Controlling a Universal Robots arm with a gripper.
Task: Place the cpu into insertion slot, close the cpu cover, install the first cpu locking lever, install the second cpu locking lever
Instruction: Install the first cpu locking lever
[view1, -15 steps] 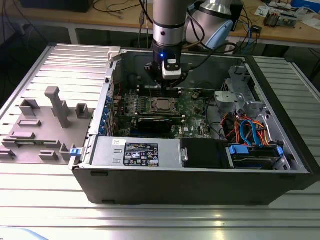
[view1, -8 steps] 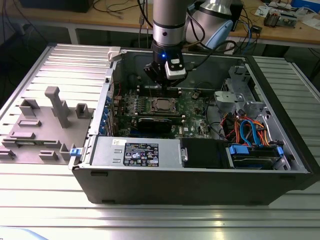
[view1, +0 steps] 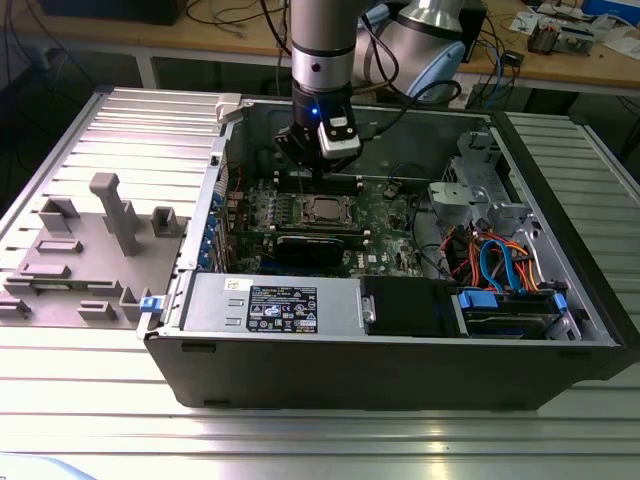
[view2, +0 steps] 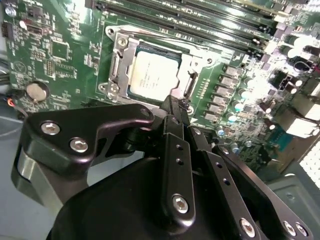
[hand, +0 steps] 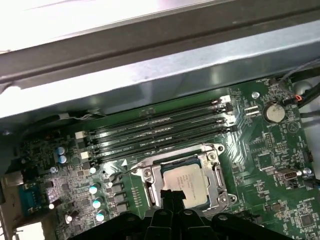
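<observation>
My gripper (view1: 317, 172) hangs just above the green board (view2: 60, 55) inside the open case (view1: 400, 350), and my fingertips (view2: 175, 107) are pressed together with nothing between them, clenched on empty air. Directly beneath and just beyond the tips lies the cpu (view2: 152, 75), a small flat square with a pale silvery-beige face carrying faint print, sitting level in the slot (hand: 186, 182). The cover (view2: 120, 65) is down around it: a silvery metal frame whose central window leaves the chip's face bare, with screws at its corners. In the first wrist view my closed tips (hand: 172, 196) overlap the near edge of the chip. Beyond the socket from me run the long dark memory slots (hand: 160, 132), parallel to one another, and a round coin cell (view2: 36, 91) sits off to one side of my fingers.
</observation>
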